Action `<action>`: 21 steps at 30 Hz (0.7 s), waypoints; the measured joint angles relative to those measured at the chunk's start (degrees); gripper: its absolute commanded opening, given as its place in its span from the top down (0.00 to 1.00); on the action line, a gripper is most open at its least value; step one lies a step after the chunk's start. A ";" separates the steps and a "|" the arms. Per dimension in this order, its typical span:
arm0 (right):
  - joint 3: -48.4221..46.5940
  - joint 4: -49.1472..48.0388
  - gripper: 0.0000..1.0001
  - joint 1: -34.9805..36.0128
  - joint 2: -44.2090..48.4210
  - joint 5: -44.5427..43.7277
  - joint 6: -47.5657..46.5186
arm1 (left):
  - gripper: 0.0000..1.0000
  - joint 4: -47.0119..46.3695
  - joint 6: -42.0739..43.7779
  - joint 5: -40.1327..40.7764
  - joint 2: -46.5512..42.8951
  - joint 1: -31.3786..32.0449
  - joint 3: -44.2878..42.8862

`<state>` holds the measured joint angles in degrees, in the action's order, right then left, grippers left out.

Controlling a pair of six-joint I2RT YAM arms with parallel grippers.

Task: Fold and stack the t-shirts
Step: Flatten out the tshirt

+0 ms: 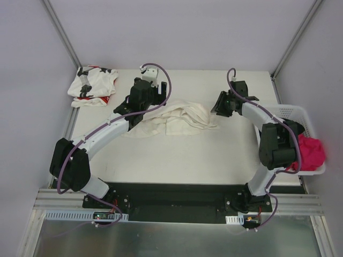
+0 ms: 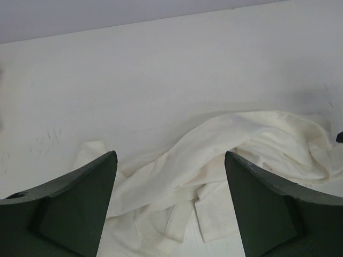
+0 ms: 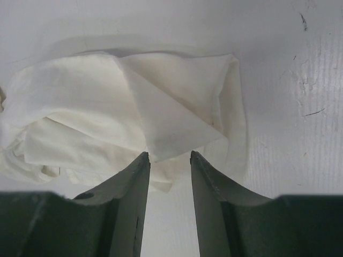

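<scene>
A plain cream-white t-shirt (image 1: 179, 119) lies crumpled in the middle of the table. My left gripper (image 1: 142, 109) hovers over its left end, jaws wide open with loose folds of the cream t-shirt (image 2: 182, 187) showing between them and nothing gripped (image 2: 170, 156). My right gripper (image 1: 218, 108) sits at the shirt's right edge. Its jaws stand partly open (image 3: 169, 155), and a folded corner of the cream t-shirt (image 3: 161, 118) lies just ahead of the tips, not pinched. A second t-shirt (image 1: 92, 85), white with black stars and red marks, lies folded at the far left corner.
A white perforated basket (image 1: 292, 111) stands at the table's right edge, holding a magenta cloth (image 1: 312, 150). The right arm's elbow (image 1: 276, 144) hangs over the basket's near side. Walls close in the table at the back and both sides.
</scene>
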<state>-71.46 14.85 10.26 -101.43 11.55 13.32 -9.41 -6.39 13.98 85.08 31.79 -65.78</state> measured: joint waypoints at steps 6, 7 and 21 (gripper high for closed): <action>0.61 0.11 0.60 0.02 0.79 0.07 -0.02 | 0.20 -0.22 0.00 0.00 0.00 0.00 0.07; 1.09 0.07 0.59 0.02 1.01 0.04 -0.02 | 0.20 -0.22 0.00 0.00 0.00 0.00 0.07; -1.75 2.82 0.44 1.22 0.07 -0.79 -0.66 | 0.20 -1.29 -0.04 -0.07 0.00 -0.02 0.31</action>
<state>-73.21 17.67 11.49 -101.36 10.76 12.67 -10.70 -6.44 13.91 85.08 31.77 -65.47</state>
